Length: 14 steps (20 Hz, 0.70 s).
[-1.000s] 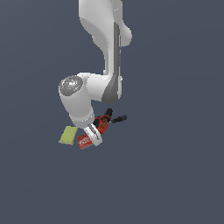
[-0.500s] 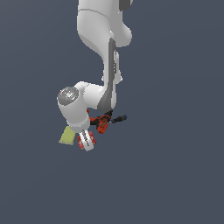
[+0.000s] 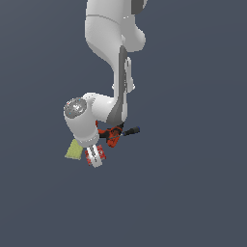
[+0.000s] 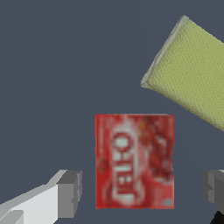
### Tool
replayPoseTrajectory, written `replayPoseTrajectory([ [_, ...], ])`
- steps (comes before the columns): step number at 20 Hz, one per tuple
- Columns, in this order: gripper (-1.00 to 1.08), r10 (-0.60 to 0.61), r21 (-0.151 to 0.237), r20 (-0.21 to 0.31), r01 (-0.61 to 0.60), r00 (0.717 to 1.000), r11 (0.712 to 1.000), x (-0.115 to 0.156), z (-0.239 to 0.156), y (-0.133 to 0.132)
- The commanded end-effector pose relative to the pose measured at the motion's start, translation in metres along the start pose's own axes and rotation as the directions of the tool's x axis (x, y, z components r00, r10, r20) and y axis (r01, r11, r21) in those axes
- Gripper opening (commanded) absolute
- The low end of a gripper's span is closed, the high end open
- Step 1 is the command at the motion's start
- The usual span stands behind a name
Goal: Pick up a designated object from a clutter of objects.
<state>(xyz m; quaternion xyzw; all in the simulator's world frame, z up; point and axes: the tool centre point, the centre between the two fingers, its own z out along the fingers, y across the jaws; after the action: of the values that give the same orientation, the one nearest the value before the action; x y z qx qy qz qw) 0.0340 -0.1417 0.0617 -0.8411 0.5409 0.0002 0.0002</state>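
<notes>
The red box [image 4: 134,161] is seen lying flat on the dark grey bench [image 4: 52,65], its face with white lettering turned up toward the wrist camera. The claw [image 4: 142,192] is held spread, with one grey fingertip [image 4: 70,193] just beside one long edge of the box and the other fingertip [image 4: 214,187] set further off from the opposite edge; no contact between fingertips and box can be made out, and the box is not gripped. In the wrist view a yellow-green pad [image 4: 192,72] is found near the box, turned at an angle to it and apart from it, with bare bench between the two. In the exterior view the arm [image 3: 113,53] is bent down over the clutter, and the claw [image 3: 94,158] is lowered onto the spot where the box [image 3: 101,153] lies, so that red is seen on both sides of the white fingers. The pad [image 3: 74,150] is shown just to the exterior view's left of the claw. An orange-red and black drill [image 3: 112,135] lies close behind the claw, partly hidden by the wrist, and a dark thin tool [image 3: 131,130] sticks out from it toward the exterior view's right. Whether the drill and the thin tool touch cannot be told from the pictures.
</notes>
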Motion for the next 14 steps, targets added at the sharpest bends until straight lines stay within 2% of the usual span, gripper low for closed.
replayPoseTrajectory([
  [1, 1.00, 0.001, -0.001, 0.000, -0.001, 1.000, 1.000, 0.000, 0.007, 0.001],
  [8, 1.00, 0.005, 0.000, 0.000, -0.005, 1.000, 1.000, 0.000, 0.040, 0.001],
  [13, 1.00, 0.005, 0.000, 0.000, -0.005, 1.000, 1.000, 0.000, 0.046, 0.001],
  [14, -1.00, 0.005, 0.000, 0.000, -0.005, 1.000, 1.000, 0.000, 0.046, 0.001],
])
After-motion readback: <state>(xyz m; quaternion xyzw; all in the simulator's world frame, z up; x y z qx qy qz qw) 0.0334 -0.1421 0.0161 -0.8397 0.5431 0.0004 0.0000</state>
